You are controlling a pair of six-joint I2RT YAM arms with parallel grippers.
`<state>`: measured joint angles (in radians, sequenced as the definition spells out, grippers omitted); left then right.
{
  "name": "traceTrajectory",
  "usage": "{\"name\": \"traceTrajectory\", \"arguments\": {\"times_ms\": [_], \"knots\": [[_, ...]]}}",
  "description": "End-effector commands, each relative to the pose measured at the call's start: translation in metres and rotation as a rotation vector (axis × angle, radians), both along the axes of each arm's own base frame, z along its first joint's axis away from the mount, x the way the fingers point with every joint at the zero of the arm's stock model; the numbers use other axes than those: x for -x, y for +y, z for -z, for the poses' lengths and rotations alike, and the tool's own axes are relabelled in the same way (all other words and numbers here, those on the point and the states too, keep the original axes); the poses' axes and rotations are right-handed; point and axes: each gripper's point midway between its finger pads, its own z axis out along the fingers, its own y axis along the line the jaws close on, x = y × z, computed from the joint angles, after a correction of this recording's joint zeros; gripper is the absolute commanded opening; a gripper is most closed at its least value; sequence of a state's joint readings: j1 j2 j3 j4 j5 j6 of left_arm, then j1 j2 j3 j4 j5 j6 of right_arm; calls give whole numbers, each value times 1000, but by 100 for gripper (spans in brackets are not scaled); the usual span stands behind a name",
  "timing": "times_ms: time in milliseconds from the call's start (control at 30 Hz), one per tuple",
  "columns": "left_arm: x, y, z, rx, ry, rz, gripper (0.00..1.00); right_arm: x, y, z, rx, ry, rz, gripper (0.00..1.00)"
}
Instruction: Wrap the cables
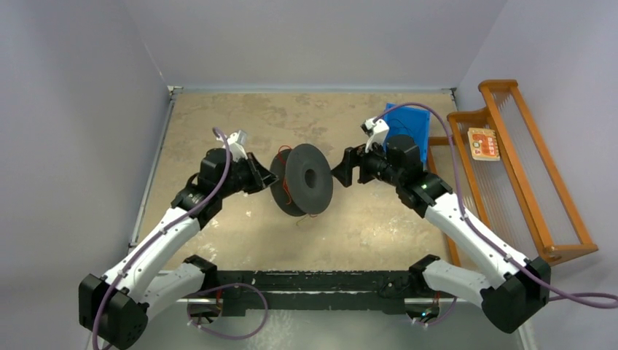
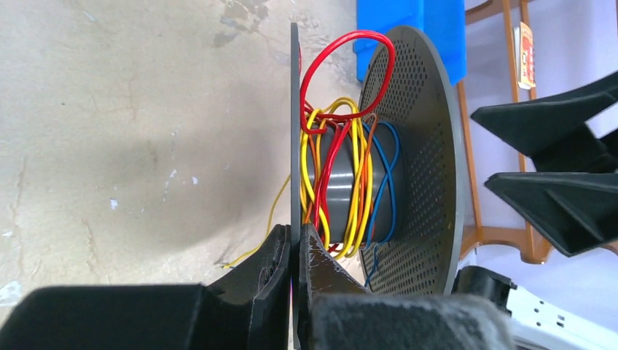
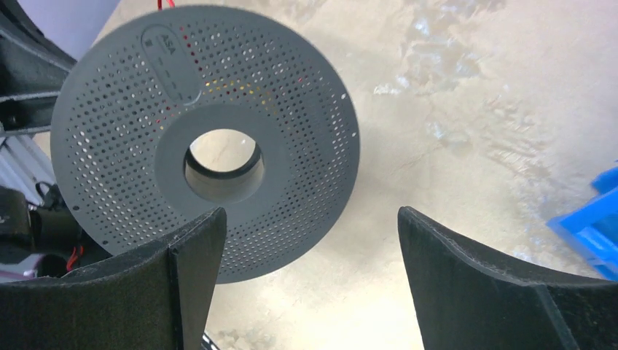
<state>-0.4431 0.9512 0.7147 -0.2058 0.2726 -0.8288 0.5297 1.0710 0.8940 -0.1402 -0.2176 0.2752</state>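
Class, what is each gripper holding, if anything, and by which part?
The left gripper pinches the spool by the rim of one end disc. The right gripper is open and holds nothing.

Left arm (image 1: pixel 157 237) and right arm (image 1: pixel 466 226): white link shells, black joint housings, a purple cable (image 1: pixel 224 157) along each. Right gripper (image 3: pixel 310 219) fingers (image 3: pixel 474 284) matte black, wedge-shaped.

The cables (image 2: pixel 355 182) are red, yellow, orange and blue. The spool (image 3: pixel 291 146) is dark grey, its flanges dotted with holes. The table (image 1: pixel 218 124) is mottled beige, the bin (image 1: pixel 409 122) blue
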Motion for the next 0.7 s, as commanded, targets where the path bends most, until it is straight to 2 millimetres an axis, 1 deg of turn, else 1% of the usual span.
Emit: {"name": "traceTrajectory", "arguments": {"times_ms": [0,67,167,233,367,500,600,667], "knots": [[-11,7,-70,12,-194,-33,0,-8,-16,-31,19,-77,83,89],[-12,13,-73,-24,-197,-47,0,-14,-26,-44,32,-102,148,90],[-14,21,-80,-84,-211,-69,0,-23,-43,-46,83,-108,247,91],[-16,28,-89,-123,-230,-85,0,-28,-54,-49,110,-112,309,91],[-19,39,-98,-194,-240,-113,0,-36,-67,-55,139,-134,388,90],[-25,50,-113,-272,-260,-148,0,-48,-90,-50,221,-143,509,92],[-31,53,-118,-320,-270,-145,0,-60,-108,-45,249,-130,590,90],[-36,54,-114,-360,-257,-141,0,-69,-117,-42,248,-112,634,88]]}}
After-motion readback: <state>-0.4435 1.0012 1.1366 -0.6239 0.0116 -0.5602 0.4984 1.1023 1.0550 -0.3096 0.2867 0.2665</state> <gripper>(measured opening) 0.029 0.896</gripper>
